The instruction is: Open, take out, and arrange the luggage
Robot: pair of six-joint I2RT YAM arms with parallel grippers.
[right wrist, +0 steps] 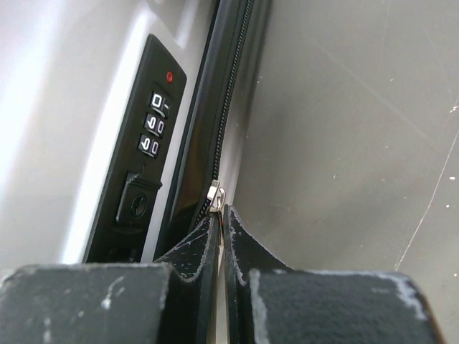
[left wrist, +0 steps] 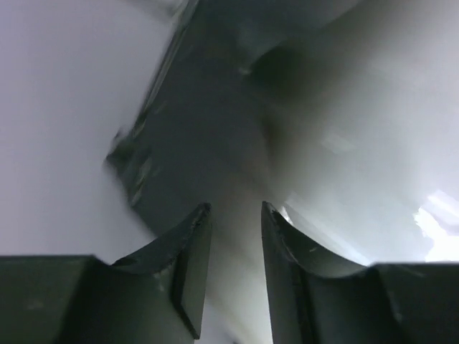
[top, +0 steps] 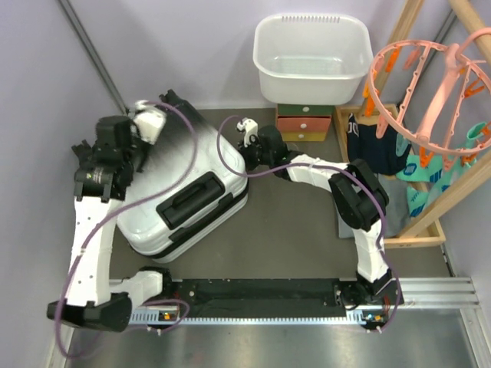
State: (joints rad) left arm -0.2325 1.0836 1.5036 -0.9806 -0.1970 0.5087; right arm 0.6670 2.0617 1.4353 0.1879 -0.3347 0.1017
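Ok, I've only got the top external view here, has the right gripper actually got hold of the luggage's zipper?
Observer: Yes, in the right wrist view the right gripper is shut on the zipper pull.
Operator: Whereabouts on the luggage?
Observer: Right beside the combination lock on the luggage shell.
Operator: And the left gripper?
Observer: The left gripper is open, with nothing between its fingers, over the shell's dark part.

Soft, even light from above fills the overhead view, sharp, with faint shadows on the surface (top: 291,245). My left tool (left wrist: 235,215) appears dim and smeared, the luggage (left wrist: 344,143) blurred behind it, glare at right. The zipper pull (right wrist: 214,192) at my right tool (right wrist: 220,213) reads crisp.
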